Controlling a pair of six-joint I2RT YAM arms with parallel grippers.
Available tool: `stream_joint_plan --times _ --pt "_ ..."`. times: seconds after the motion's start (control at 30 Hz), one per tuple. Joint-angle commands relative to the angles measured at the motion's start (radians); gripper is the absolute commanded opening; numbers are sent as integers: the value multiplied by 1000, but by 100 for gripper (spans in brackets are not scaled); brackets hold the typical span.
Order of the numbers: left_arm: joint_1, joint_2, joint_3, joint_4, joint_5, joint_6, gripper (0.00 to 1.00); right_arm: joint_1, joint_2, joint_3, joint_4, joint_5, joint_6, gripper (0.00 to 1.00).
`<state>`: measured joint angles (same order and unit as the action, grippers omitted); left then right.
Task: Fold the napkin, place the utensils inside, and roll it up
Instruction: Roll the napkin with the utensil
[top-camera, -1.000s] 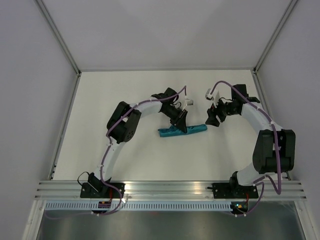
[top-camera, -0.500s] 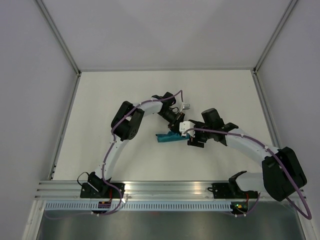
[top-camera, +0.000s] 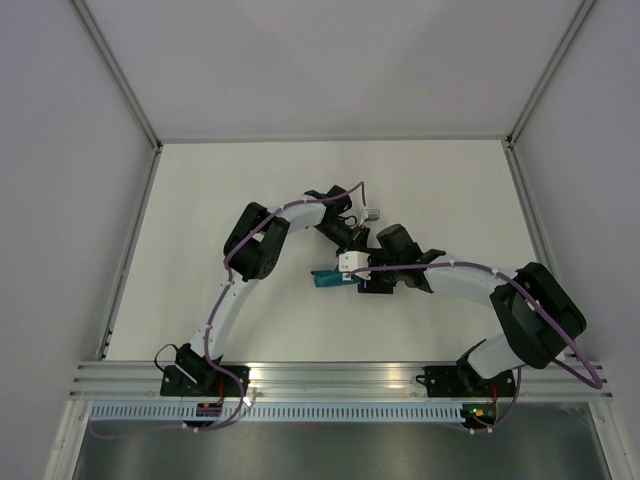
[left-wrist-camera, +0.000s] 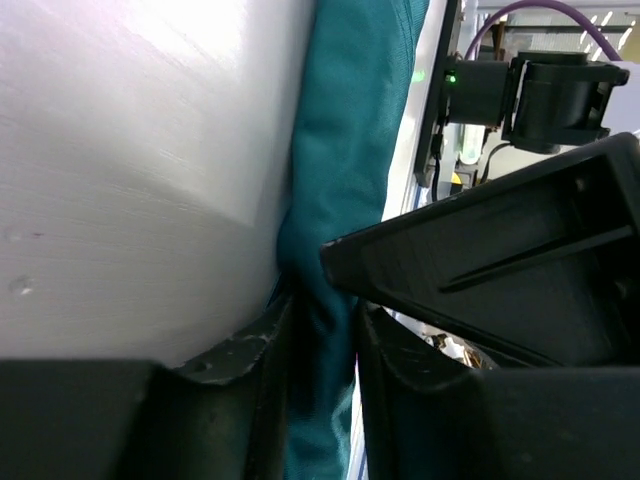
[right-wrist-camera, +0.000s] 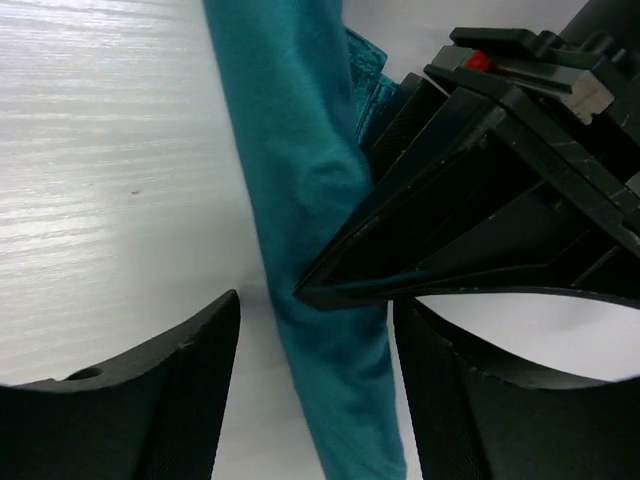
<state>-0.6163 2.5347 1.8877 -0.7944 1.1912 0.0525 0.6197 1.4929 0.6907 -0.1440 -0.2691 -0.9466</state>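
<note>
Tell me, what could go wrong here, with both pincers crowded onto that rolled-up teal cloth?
1. The left pincer pinches the napkin, and its black tip pokes toward the gap between the open fingers of the right pincer. If the right one closes, they might collide.
2. The napkin is gripped at one spot only; a pull there might drag it or loosen the roll.

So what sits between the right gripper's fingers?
The napkin, with the left gripper pinching it there; the right wrist view shows it.
</note>
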Motion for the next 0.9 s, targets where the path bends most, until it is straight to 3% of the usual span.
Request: stream_joint_plan --times 0.0,0.23,0.27,0.3,0.53,0.87 --pt "-2 41 16 -26 -53 12 37 3 39 7 29 74 14 67" --pt "27 -7 36 -25 -39 17 52 3 87 53 -67 67 32 38" --pt "33 -16 40 -19 -44 9 90 3 92 67 -77 65 38 37" --pt "46 -36 40 -2 -44 -5 99 3 105 76 -106 56 46 36" --pt "115 -135 40 109 -65 -129 99 -1 205 190 -247 30 117 32" --pt "237 -278 -12 248 -209 -301 98 -49 366 380 -416 -27 229 29"
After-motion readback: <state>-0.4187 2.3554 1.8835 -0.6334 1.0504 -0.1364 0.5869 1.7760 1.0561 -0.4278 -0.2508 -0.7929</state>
